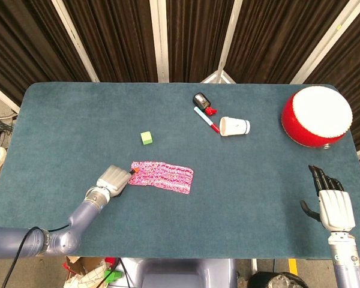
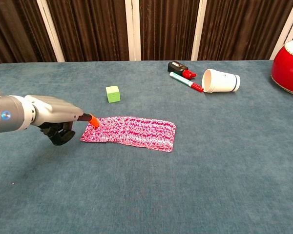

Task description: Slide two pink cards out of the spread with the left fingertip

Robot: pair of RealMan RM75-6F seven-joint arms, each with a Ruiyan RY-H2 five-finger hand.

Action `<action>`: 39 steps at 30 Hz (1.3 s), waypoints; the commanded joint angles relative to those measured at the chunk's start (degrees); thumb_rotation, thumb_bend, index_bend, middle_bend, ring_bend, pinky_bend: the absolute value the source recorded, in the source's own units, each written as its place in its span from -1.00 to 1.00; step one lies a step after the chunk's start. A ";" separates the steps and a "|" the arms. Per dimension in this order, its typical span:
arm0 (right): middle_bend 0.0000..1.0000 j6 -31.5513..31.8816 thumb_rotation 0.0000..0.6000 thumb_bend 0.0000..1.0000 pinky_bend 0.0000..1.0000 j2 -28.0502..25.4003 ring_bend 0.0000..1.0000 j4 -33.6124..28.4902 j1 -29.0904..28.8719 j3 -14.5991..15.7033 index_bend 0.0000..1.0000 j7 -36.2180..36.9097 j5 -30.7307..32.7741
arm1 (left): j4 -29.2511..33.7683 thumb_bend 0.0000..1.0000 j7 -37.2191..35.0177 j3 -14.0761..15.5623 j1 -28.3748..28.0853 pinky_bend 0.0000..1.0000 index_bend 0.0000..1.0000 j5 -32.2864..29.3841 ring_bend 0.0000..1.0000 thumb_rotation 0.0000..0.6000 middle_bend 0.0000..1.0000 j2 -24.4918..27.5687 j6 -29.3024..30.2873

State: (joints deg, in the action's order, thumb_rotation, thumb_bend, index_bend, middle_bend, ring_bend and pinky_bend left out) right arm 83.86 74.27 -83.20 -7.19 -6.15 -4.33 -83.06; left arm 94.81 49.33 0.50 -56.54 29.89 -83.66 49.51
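A spread of pink patterned cards (image 1: pixel 162 176) (image 2: pixel 132 132) lies in an overlapping row on the blue table, left of centre. My left hand (image 1: pixel 113 180) (image 2: pixel 56 117) is just to the left of it, pointing one orange-tipped finger while the others curl under. That fingertip (image 1: pixel 132 172) (image 2: pixel 94 121) is over the spread's left end; I cannot tell whether it touches the card. My right hand (image 1: pixel 333 207) hangs near the table's front right corner, fingers apart and empty. It shows only in the head view.
A green cube (image 1: pixel 146 138) (image 2: pixel 113 93) sits behind the spread. Further back are a red-capped marker (image 1: pixel 206 120) (image 2: pixel 185 81), a small black device (image 1: pixel 201 100) (image 2: pixel 177 67) and a tipped paper cup (image 1: pixel 234 126) (image 2: pixel 221 80). A red drum (image 1: pixel 316 116) (image 2: pixel 289 66) stands at the far right.
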 commanded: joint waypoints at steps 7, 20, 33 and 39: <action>-0.70 0.07 1.00 -0.43 -0.52 -0.22 -0.54 -0.19 0.05 -0.05 -0.97 0.42 0.02 | -0.48 0.83 2.07 2.57 -1.58 0.39 -0.79 -3.38 0.60 1.00 0.72 -0.65 1.31; -0.70 0.62 1.00 -0.43 -0.52 -0.55 -0.54 -0.80 0.16 0.08 -0.97 0.77 -0.61 | 1.33 0.84 7.09 7.62 -2.00 0.39 -0.79 -9.99 0.60 1.00 0.72 1.32 7.21; -0.70 0.54 1.00 -0.43 -0.52 -0.28 -0.54 -0.80 0.05 0.24 -0.97 0.26 -0.85 | -0.10 0.84 3.78 11.81 2.46 0.39 -0.79 -8.29 0.60 1.00 0.72 4.84 7.62; -0.70 0.45 1.00 -0.43 -0.52 -0.09 -0.54 -0.93 -0.04 0.30 -0.97 -0.27 -0.88 | 1.13 0.84 2.25 12.23 3.75 0.39 -0.79 -5.47 0.60 1.00 0.72 7.09 8.15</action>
State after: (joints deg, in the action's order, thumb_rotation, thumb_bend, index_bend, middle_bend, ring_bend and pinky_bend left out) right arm 84.31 74.18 -84.13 -7.23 -5.85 -4.60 -83.95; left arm 95.50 51.89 12.64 -53.08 23.91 -77.01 57.42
